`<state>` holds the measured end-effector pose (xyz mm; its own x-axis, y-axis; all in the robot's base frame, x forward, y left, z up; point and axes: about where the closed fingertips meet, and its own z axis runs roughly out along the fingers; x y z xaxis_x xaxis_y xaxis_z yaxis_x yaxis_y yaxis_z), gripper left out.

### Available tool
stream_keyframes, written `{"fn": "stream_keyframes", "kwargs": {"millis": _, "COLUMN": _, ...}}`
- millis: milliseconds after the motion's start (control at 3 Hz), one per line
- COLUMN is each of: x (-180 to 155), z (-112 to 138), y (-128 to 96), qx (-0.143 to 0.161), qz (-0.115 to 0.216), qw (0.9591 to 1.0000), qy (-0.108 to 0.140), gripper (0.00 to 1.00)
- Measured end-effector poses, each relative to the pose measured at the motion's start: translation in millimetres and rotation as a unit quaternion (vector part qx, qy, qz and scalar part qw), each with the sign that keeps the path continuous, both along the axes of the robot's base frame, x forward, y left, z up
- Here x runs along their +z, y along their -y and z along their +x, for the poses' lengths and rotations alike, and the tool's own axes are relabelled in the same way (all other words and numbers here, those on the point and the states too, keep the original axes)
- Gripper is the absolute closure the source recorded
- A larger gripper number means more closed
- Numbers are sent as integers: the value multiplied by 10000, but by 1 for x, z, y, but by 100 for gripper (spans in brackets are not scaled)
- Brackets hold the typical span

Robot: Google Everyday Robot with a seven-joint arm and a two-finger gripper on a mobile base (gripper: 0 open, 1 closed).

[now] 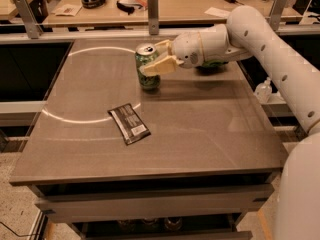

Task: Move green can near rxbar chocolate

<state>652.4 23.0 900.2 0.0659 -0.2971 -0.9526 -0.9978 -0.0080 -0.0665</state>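
Note:
The green can (148, 67), mottled green with a silver top, is upright over the far middle of the table, its base just at or above the surface. My gripper (156, 60) reaches in from the right and is shut on the can, one cream finger (159, 67) across its front and one behind its top. The rxbar chocolate (129, 123), a flat black wrapper with a pale label patch, lies on the table nearer the front, left of centre, about a can's height from the can.
The brown table (210, 129) has a pale curved reflection on its left half. A green object (215, 64) sits half hidden behind my wrist. A metal post (153, 6) stands at the table's far edge. A bottle (263, 90) stands off the right edge.

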Motion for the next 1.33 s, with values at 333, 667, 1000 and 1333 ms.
{"fn": "stream_keyframes", "kwargs": {"millis": 333, "x": 1, "z": -11, "y": -11, "qx": 206, "qz": 50, "qw": 9998, "qy": -31, "gripper": 100}}
{"fn": "stream_keyframes", "kwargs": {"millis": 667, "x": 1, "z": -24, "y": -20, "qx": 357, "qz": 127, "qw": 9992, "qy": -97, "gripper": 100}}
{"fn": "stream_keyframes", "kwargs": {"millis": 1000, "x": 2, "z": -40, "y": -31, "qx": 562, "qz": 157, "qw": 9982, "qy": -131, "gripper": 100}}
{"fn": "stream_keyframes", "kwargs": {"millis": 1333, "x": -1, "z": -53, "y": -40, "qx": 683, "qz": 176, "qw": 9973, "qy": -190, "gripper": 100}}
